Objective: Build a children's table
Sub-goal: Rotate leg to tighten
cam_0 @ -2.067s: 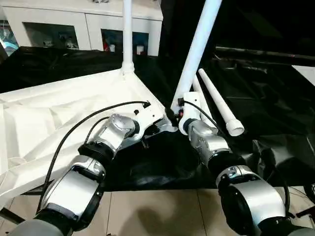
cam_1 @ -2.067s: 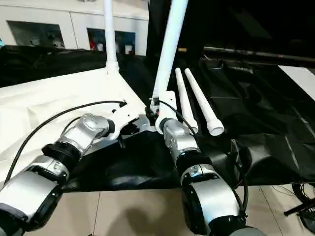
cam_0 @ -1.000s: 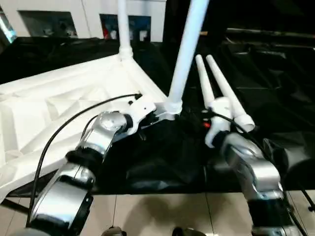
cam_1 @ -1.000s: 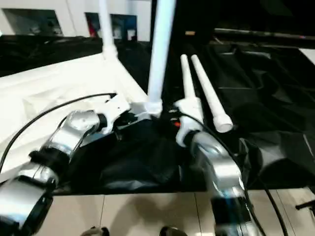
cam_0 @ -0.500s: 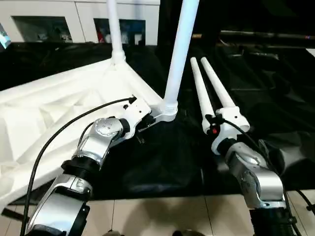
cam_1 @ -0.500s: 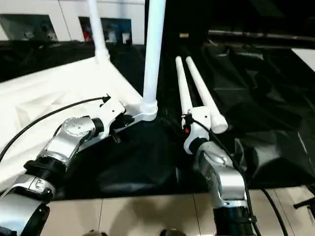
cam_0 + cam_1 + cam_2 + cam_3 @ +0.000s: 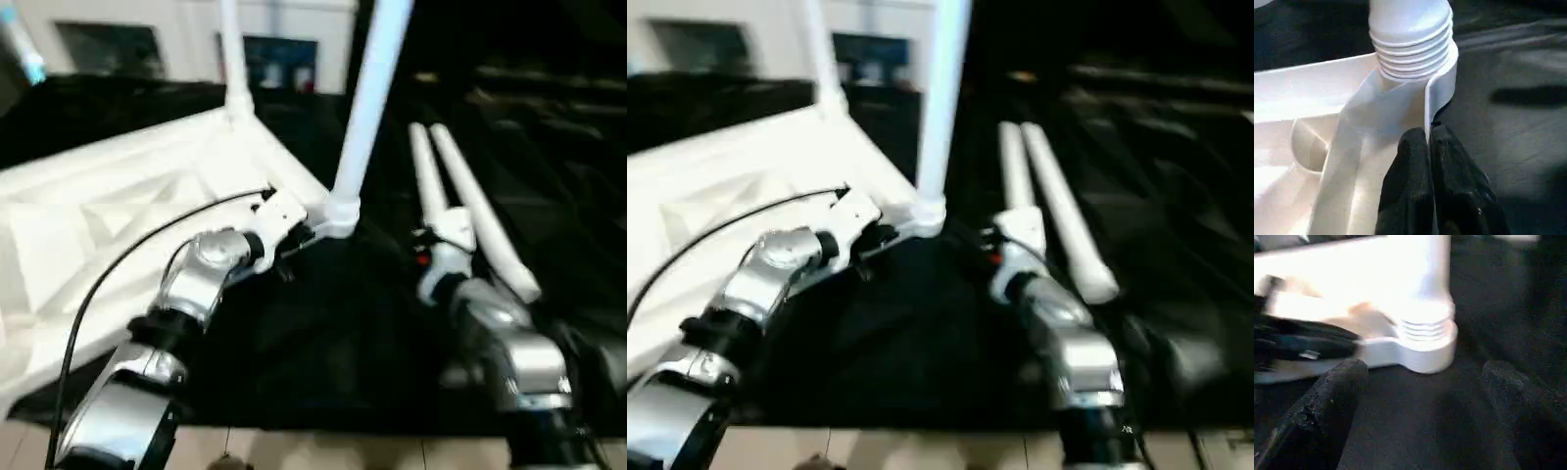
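The tabletop (image 7: 118, 206) lies underside up on the bench (image 7: 323, 323). Two legs (image 7: 367, 108) already stand in its corner sockets; two more legs (image 7: 470, 211) lie beside my right gripper (image 7: 1420, 401), which hangs wide and empty. My left gripper (image 7: 1429, 147) is pinched tight on the tabletop's rim by the near-corner socket. About halfway, I judge.

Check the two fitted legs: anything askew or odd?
The near leg leans right out of its corner socket, while the far leg stands straight. Threads still show above the socket rim, so it looks not fully seated. The left claw is shut on the tabletop's rim just below.
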